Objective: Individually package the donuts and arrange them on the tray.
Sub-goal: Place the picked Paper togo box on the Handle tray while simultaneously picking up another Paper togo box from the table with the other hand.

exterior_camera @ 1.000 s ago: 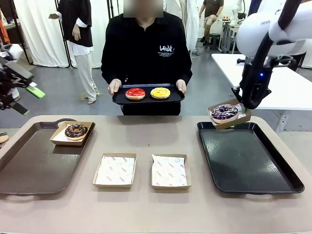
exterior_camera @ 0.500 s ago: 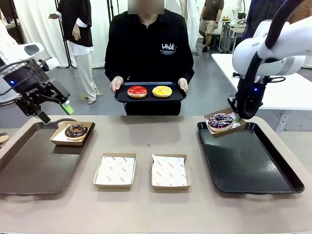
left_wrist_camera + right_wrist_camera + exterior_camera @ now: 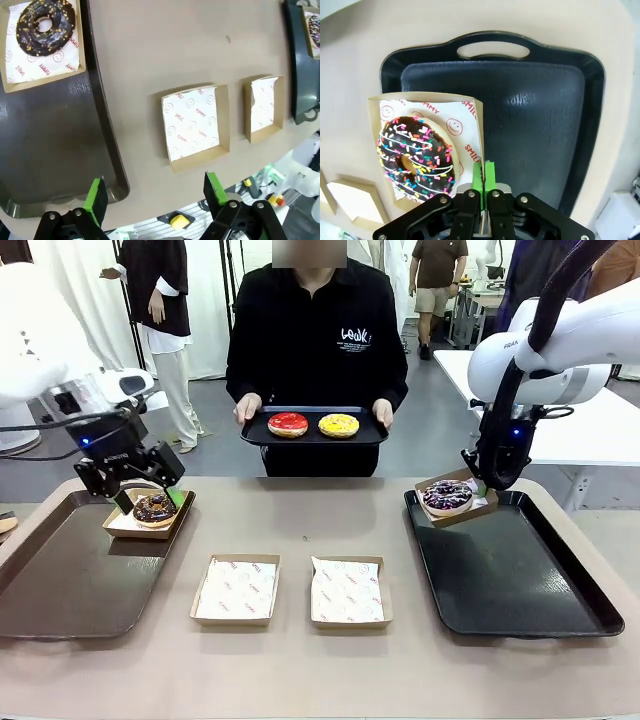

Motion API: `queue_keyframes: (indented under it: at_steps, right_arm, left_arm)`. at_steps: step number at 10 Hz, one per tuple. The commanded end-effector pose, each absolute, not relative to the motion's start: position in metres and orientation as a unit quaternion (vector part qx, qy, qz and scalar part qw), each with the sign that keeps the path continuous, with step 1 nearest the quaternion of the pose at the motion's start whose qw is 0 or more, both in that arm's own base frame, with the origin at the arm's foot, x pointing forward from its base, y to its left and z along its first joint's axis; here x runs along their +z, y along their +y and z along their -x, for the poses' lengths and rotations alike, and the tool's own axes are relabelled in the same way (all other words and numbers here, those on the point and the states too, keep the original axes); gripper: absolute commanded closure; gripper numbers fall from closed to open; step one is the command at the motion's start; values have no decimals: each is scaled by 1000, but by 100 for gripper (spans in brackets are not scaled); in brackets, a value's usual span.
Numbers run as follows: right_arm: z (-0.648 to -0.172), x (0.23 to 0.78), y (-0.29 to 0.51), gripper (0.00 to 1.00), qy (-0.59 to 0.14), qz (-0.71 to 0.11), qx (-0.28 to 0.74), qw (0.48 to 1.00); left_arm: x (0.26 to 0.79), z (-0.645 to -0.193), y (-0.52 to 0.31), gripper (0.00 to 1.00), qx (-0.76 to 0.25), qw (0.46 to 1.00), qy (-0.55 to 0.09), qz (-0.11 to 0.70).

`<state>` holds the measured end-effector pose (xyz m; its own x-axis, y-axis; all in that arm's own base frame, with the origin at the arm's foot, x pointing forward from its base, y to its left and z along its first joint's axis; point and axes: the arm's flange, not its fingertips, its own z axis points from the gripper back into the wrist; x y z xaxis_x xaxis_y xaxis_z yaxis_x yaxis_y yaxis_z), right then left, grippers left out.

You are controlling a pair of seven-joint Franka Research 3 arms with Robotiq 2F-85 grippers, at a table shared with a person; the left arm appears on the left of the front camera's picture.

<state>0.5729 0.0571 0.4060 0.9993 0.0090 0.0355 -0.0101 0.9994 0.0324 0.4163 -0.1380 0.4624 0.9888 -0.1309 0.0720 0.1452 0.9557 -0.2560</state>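
Where it lies in a brown, paper-lined box [image 3: 427, 112], the purple donut [image 3: 416, 156] shows dark icing crossed by white lines and scattered with coloured sprinkles. This box sits tilted at the far left corner of the right tray [image 3: 520, 580], partly overhanging the rim; whether it touches the tray I cannot tell. The chocolate donut [image 3: 155, 508] is glossy brown with pale crumbs and lies in a second box [image 3: 128, 527] on the far right corner of the left tray [image 3: 60, 585]. The red donut [image 3: 288, 424] and the yellow donut [image 3: 338, 425] are smooth and unboxed, side by side on a small tray [image 3: 313, 439] that the person holds at the far side with both hands.

The right arm bends down from the right, and its right gripper [image 3: 482, 172] has the fingers pressed together on the box's side wall just beside the purple donut. The left arm reaches in from the left, and its left gripper [image 3: 150, 496] hovers high above the table, well to the near side of the chocolate donut, with the fingers spread wide, holding nothing.

By count there are four donuts, three trays and four boxes. Two of the boxes are filled, and two are empty boxes [image 3: 236, 590] that stand side by side on the table between the big trays.
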Motion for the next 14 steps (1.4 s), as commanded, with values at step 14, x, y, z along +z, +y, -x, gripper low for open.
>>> queue_keyframes:
  at_steps: [14]
  right_arm:
    - [-570,410,57,99,-20,-17,4,1000]
  left_arm:
    - [369,-404,-205,0,-56,996,-60,32]
